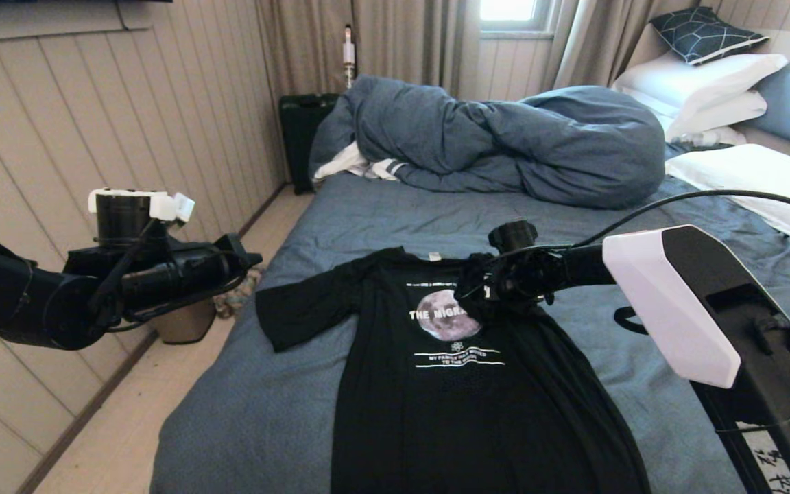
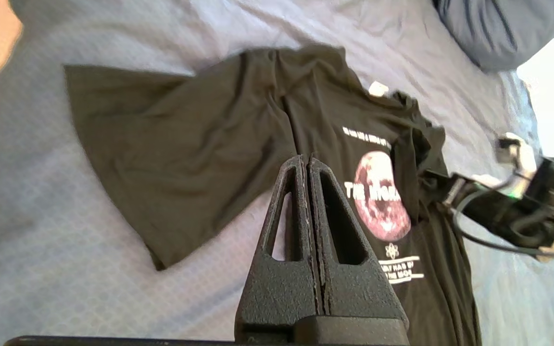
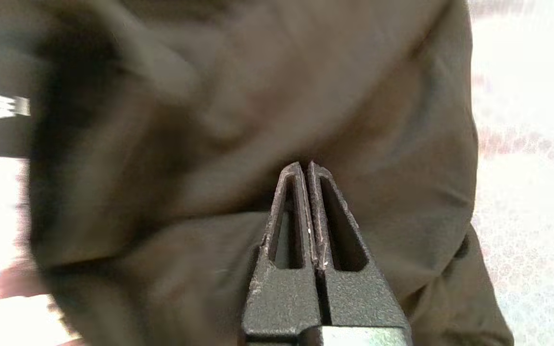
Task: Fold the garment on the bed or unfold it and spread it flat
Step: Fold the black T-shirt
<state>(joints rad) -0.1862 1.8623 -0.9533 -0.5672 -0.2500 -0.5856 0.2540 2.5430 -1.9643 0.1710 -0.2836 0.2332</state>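
The garment (image 1: 395,384), a black T-shirt with a moon print, lies chest-up on the bed (image 1: 244,412). Its left-hand sleeve is spread flat. My right gripper (image 1: 467,285) is low over the chest, shut on a pinch of the garment's shoulder cloth on my right, which is pulled across the print and hides the end of the white text. The right wrist view shows dark cloth (image 3: 258,96) folding away from the shut right gripper (image 3: 306,166). My left gripper (image 1: 251,259) hangs beside the bed's left edge, shut and empty. In its own view, the left gripper (image 2: 306,161) looks down on the spread sleeve (image 2: 185,144).
A bunched blue-grey duvet (image 1: 505,137) fills the far part of the bed. White pillows (image 1: 703,82) lie at the far right. A black case (image 1: 299,130) stands by the wall. A bin (image 1: 186,322) sits on the wooden floor to the left.
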